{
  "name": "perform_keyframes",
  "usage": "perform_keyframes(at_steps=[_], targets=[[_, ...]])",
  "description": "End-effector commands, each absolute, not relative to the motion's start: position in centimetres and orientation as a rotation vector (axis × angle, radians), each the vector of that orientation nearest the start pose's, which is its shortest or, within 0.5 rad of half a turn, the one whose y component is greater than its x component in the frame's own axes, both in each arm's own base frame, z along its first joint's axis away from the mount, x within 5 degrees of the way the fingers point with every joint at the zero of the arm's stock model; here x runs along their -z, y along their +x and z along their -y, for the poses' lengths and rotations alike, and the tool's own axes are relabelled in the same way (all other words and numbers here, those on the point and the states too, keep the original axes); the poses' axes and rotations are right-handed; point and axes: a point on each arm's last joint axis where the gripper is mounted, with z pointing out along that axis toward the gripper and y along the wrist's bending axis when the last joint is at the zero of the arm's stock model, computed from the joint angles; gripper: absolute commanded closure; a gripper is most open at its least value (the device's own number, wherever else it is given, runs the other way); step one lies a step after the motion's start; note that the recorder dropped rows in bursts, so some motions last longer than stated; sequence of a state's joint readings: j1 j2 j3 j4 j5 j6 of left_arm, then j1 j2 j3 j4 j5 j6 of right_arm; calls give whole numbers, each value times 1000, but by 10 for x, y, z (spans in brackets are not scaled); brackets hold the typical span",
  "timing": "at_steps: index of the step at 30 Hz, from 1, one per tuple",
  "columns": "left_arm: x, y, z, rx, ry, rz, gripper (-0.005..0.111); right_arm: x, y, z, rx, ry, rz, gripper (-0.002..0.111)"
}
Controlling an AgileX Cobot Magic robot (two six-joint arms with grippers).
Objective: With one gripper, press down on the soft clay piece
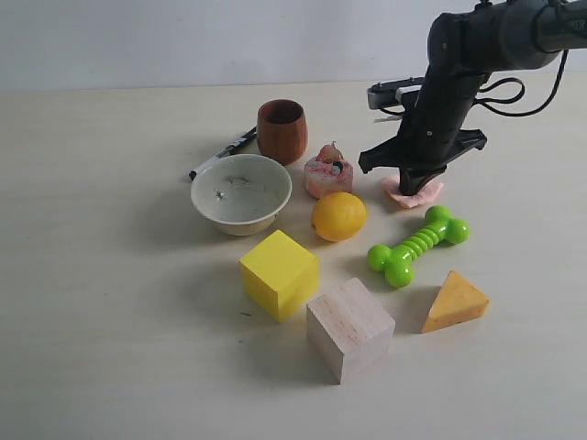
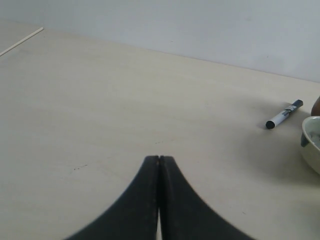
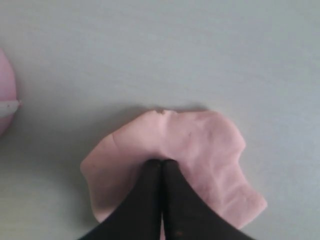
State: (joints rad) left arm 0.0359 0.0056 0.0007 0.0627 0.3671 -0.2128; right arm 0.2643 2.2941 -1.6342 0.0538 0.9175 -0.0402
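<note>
The soft clay piece (image 1: 415,192) is a thin pale pink patty with ragged edges, lying on the table at the right rear. My right gripper (image 1: 413,188) stands straight over it, shut, with its tips pushed into the clay. In the right wrist view the closed fingertips (image 3: 152,167) dent the middle of the clay piece (image 3: 210,150), which bulges up around them. My left gripper (image 2: 159,159) is shut with nothing in it, above bare table; it does not show in the exterior view.
Around the clay stand a pink-and-white cake chunk (image 1: 327,172), a lemon (image 1: 338,216), a green dumbbell toy (image 1: 418,244), an orange wedge (image 1: 455,302), a wooden cube (image 1: 349,328), a yellow cube (image 1: 279,273), a white bowl (image 1: 241,192), a brown cup (image 1: 282,130) and a marker (image 1: 223,152).
</note>
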Motion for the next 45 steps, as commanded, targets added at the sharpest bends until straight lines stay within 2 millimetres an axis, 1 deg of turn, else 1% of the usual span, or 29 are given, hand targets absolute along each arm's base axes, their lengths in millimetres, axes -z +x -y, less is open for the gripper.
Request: perform_keyframes(at_steps=[1,14,17,29,32,37,42,45], targets=[[-181,53,-4,66,-186,-1834,107,-89,420,-122,-114,-408,-3101,108],[-181,53,-4,66,-186,-1834,107,-122,424,-124,-142,-399,-2997,108],[-181,53,-4,66,-186,-1834,107,-125,424,-124,-144,-398,-2990,108],[-181,53,-4,66,-186,-1834,107,-125,425,-124,-144,-397,-2981,108],[-181,53,-4,66,-186,-1834,107,-122,425,-124,-143,-396,-2984,104],[-181,53,-4,66,-186,-1834,107,-106,425,-124,-138,-398,-3016,94],[-181,53,-4,66,-186,-1834,107,-106,425,-124,-138,-397,-3010,90],[-181,53,-4,66,-186,-1834,107,-106,425,-124,-138,-397,-3010,89]])
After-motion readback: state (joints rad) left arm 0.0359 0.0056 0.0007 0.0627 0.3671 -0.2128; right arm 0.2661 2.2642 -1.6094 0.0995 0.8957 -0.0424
